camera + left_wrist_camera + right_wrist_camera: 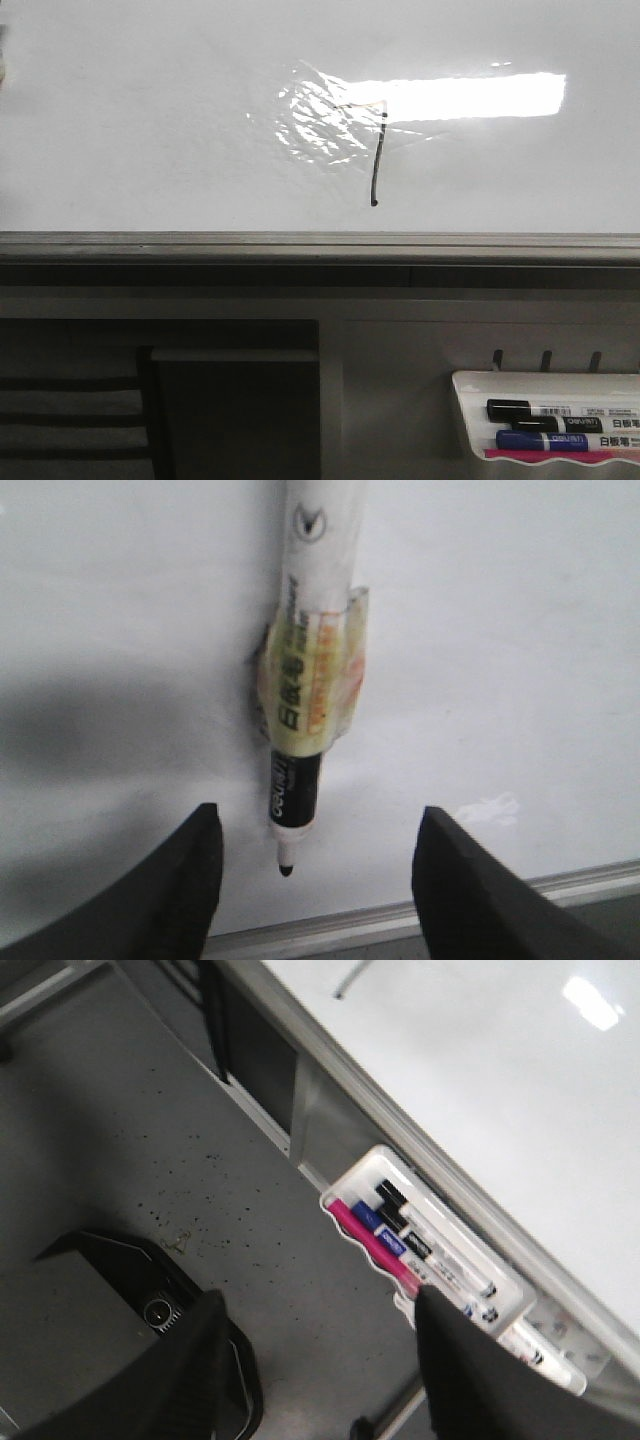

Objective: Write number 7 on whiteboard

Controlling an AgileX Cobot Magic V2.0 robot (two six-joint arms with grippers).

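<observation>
The whiteboard (150,120) fills the upper front view, with a wrinkled film patch and bright glare. The number 7 (378,160) is drawn on it in thin black line: a faint top stroke and a longer downstroke ending in a dot. No gripper shows in the front view. My left gripper (318,825) is open, fingers wide apart, facing the whiteboard (500,630). A black-tipped marker (296,780), taped to the wrist above the fingers, points at the board; I cannot tell whether its tip touches. My right gripper (318,1305) is open and empty over the floor.
The board's grey frame edge (300,245) runs below the writing and shows in the left wrist view (400,920). A white marker tray (462,388) with black, blue and pink markers hangs at lower right, also in the right wrist view (352,1182). A dark base (120,1320) lies on the floor.
</observation>
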